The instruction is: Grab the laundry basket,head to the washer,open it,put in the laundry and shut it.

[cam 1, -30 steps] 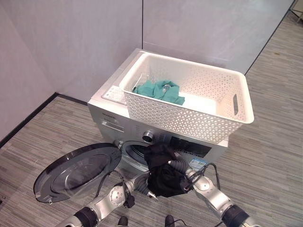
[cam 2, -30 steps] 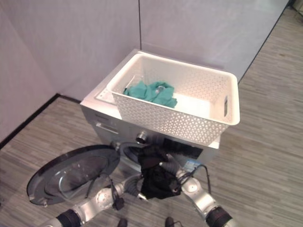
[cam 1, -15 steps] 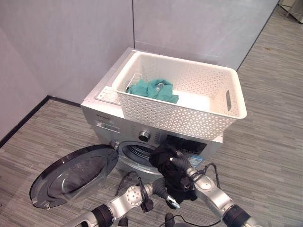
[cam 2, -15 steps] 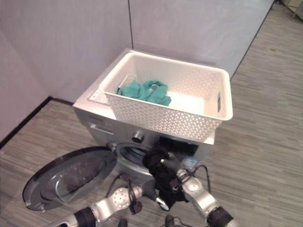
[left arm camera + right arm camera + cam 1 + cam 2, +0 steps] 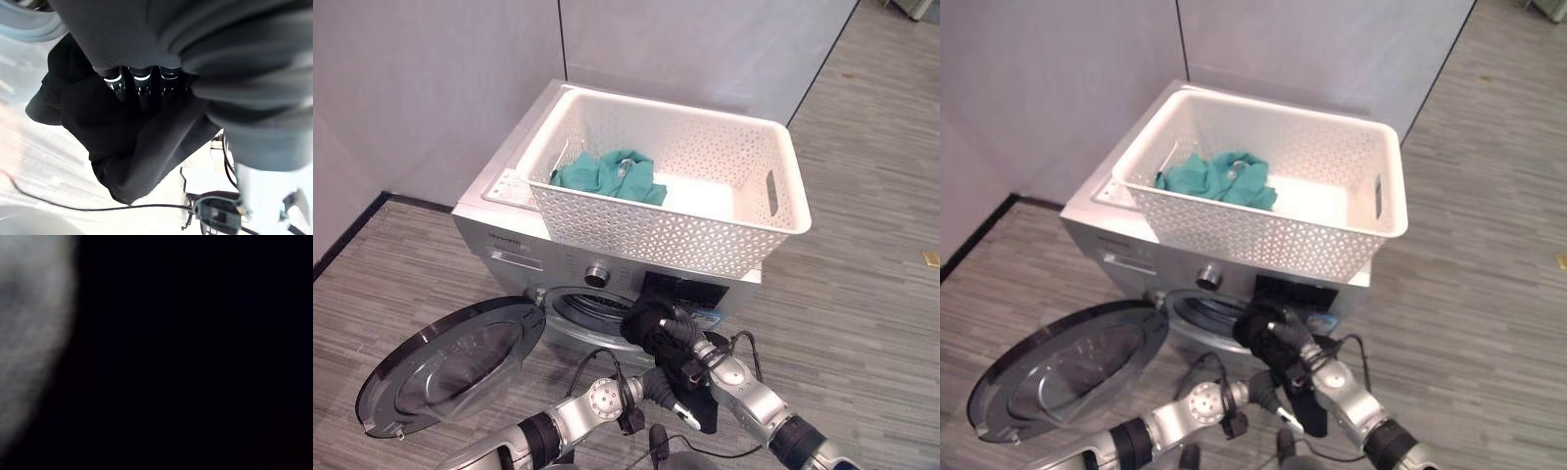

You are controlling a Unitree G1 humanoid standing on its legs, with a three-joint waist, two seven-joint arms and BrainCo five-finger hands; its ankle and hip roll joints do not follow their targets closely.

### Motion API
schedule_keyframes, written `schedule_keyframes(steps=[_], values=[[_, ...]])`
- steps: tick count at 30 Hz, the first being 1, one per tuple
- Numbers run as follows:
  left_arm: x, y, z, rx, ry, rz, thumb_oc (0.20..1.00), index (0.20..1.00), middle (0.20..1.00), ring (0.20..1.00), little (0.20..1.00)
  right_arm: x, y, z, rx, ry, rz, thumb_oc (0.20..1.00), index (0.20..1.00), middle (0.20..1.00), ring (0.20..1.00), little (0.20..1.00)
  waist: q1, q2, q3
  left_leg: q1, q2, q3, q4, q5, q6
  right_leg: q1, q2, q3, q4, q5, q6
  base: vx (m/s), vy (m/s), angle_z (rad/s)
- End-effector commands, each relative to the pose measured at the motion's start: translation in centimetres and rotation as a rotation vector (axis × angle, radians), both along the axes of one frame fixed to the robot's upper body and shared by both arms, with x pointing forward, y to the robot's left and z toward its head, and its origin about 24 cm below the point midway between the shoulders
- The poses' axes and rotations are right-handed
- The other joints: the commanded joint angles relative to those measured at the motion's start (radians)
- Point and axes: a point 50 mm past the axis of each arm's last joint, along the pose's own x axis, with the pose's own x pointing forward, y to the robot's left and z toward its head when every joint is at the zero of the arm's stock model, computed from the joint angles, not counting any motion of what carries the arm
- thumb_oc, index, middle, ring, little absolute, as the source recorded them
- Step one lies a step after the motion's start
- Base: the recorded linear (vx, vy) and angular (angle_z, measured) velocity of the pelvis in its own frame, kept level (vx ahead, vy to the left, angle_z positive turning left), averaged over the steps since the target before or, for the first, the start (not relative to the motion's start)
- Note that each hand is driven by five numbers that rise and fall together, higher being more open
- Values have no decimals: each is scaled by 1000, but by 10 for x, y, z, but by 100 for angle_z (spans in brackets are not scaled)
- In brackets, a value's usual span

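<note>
Right, I'm in the loading step: on my far left the round washer door (image 5: 445, 367) hangs swung fully open, tilted toward the floor, and just past it the drum opening (image 5: 590, 311) in the washer (image 5: 499, 230) is clear. My left hand (image 5: 664, 392) sits low in front of the washer, its fingers (image 5: 139, 85) spread open against a black garment (image 5: 658, 333). Just beyond it, my right hand (image 5: 680, 338) has its fingers wrapped round the upper bunch of the same cloth, holding it at the right edge of the opening. The white basket (image 5: 749, 250) rests on top of the washer with a teal garment (image 5: 605, 176) still lying in its left end. As I judge it, the next move is to push the black bundle leftward and in through the opening, let go with my right hand, then reach up for the teal piece before shutting the door.
</note>
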Motion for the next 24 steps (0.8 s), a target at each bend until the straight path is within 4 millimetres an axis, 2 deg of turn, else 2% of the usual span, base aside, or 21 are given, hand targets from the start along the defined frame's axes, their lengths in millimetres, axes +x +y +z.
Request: schedule_keyframes(steps=[1, 2, 6, 8, 13, 17, 21, 22, 23, 24], values=[[-9, -37, 12, -53, -37, -181, 1000, 1000, 1000, 1000, 1000, 18, 55, 59, 259, -183, 108, 200, 200, 200, 200, 200, 27, -30, 14, 89, 33, 49, 79, -206, 65, -77, -79, 77, 4, 25, 84, 32, 5, 0], [-9, -37, 12, -53, -37, -181, 1000, 1000, 1000, 1000, 1000, 18, 55, 59, 259, -183, 108, 200, 200, 200, 200, 200, 27, -30, 14, 89, 33, 49, 79, -206, 65, -77, -79, 77, 4, 25, 84, 0, 0, 0], [-6, -2, -20, 177, -175, -157, 1000, 1000, 1000, 1000, 1000, 17, 61, 78, 361, -228, 147, 200, 200, 200, 200, 200, 51, -41, 52, 66, 35, 46, 90, -202, 60, -88, -79, 68, 3, 29, 82, -47, -7, 2], [-5, 5, -25, 220, -200, -152, 1000, 1000, 1000, 1000, 1000, 16, 61, 82, 377, -240, 156, 200, 200, 200, 200, 200, 56, -45, 58, 62, 34, 45, 95, -202, 59, -89, -80, 66, 4, 29, 82, -17, -10, 2], [14, 36, -39, 484, -454, -172, 1000, 1000, 1000, 1000, 1000, 14, 64, 101, 462, -294, 195, 200, 200, 200, 200, 200, 78, -67, 102, 34, 33, 29, 116, -191, 50, -98, -85, 49, 7, 34, 78, -32, -31, 5], [30, 40, -34, 593, -646, -213, 1000, 1000, 1000, 1000, 1000, 15, 66, 116, 494, -350, 224, 200, 200, 200, 200, 200, 84, -78, 140, 17, 38, 21, 131, -199, 46, -103, -84, 35, 7, 28, 79, -54, -28, 17], [33, 40, -33, 605, -664, -204, 1000, 1000, 1000, 1000, 1000, 14, 66, 119, 501, -364, 224, 200, 200, 200, 200, 200, 86, -81, 147, 13, 40, 20, 134, -200, 45, -104, -83, 33, 7, 28, 79, -26, -16, 3], [59, 26, -7, 542, -763, -38, 1000, 1000, 1000, 1000, 1000, 13, 65, 126, 526, -387, 218, 200, 200, 200, 200, 200, 86, -102, 179, -21, 41, 8, 150, -194, 43, -124, -83, 28, 10, 36, 74, -106, -54, 0], [60, 25, -7, 541, -763, -36, 1000, 1000, 1000, 1000, 1000, 13, 64, 126, 525, -387, 218, 200, 200, 200, 200, 200, 84, -101, 178, -23, 41, 7, 151, -194, 43, -125, -84, 27, 10, 36, 74, -105, -60, 11], [65, 24, -2, 513, -749, 39, 1000, 1000, 1000, 1000, 1000, 13, 63, 127, 520, -393, 211, 200, 200, 200, 200, 200, 83, -106, 183, -33, 41, 5, 155, -191, 41, -129, -84, 24, 11, 38, 73, -53, -46, 17]])
